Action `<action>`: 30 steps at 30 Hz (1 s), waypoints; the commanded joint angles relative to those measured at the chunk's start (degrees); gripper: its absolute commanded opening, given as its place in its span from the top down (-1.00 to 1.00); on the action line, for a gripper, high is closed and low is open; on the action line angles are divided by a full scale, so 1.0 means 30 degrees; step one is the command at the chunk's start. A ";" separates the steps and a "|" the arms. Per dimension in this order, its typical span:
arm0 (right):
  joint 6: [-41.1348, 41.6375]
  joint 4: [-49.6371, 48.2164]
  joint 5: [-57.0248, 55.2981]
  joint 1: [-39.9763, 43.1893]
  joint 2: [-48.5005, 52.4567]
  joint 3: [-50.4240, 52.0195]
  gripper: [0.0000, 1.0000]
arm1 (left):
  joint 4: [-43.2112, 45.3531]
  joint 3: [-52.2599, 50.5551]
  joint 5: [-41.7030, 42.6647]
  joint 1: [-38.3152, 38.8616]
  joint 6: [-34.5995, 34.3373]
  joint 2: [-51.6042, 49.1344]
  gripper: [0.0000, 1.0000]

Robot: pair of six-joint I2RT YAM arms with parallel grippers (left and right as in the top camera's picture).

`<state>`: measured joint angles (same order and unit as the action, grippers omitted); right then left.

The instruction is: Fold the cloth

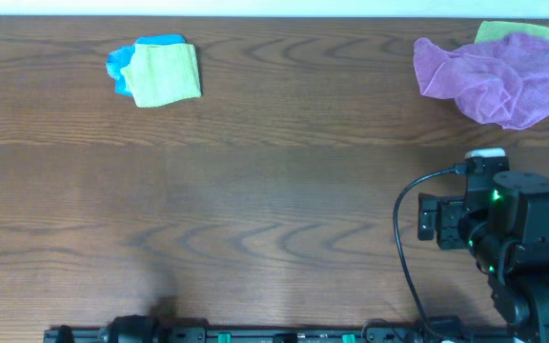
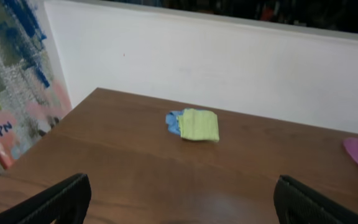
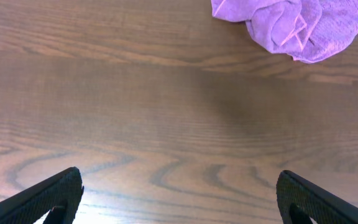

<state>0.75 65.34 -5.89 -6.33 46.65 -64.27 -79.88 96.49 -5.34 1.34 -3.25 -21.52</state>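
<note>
Plainly, our left pincer (image 2: 182,205) and right pincer (image 3: 179,200) gape empty; grabbing the cloth (image 1: 167,73) could snag the blue cloth (image 1: 122,63) beneath.

probably a lab: wood table (image 1: 255,191), white wall (image 2: 229,68)

1. Dark brown wood with wavy, darker grain lines: the table (image 1: 274,191).
2. Plain lime green, with no pattern: the cloth (image 1: 167,74).
3. Bright sky blue, also plain: the blue cloth (image 1: 120,65).
4. Soft lilac, unpatterned: the purple cloth (image 1: 494,76).
5. Yellow-green: the strip of fabric (image 1: 513,30).
6. Black, dotted with small green lights: the right arm (image 1: 513,229).
7. White: the wall (image 2: 229,62).
8. Daubed in pink, grey and blue: the painted panel (image 2: 11,81).
</note>
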 commanded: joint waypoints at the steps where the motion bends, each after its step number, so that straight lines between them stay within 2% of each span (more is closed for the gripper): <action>1: -0.0204 0.0015 -0.0102 0.0124 -0.0036 0.0000 -0.98 | 0.0896 -0.2346 -0.0510 0.0051 -0.0219 0.1523 -0.90; 13: -0.0204 0.0015 -0.0102 0.0124 -0.0036 0.0000 -0.98 | 0.5530 -1.1482 -0.1297 -0.1341 -0.0481 0.6929 -0.90; 21: -0.0204 0.0015 -0.0102 0.0124 -0.0036 0.0000 -0.98 | 0.7715 -1.4600 -0.1056 -0.2098 -0.1501 0.7089 -0.90; 30: -0.0204 0.0015 -0.0102 0.0117 -0.0036 0.0000 -0.98 | 1.1992 -1.8761 -0.0612 -0.2484 -0.1938 0.7089 -0.90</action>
<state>0.75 65.34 -5.89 -6.31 46.65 -64.27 -45.56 42.92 -7.77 -5.65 -7.81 -0.58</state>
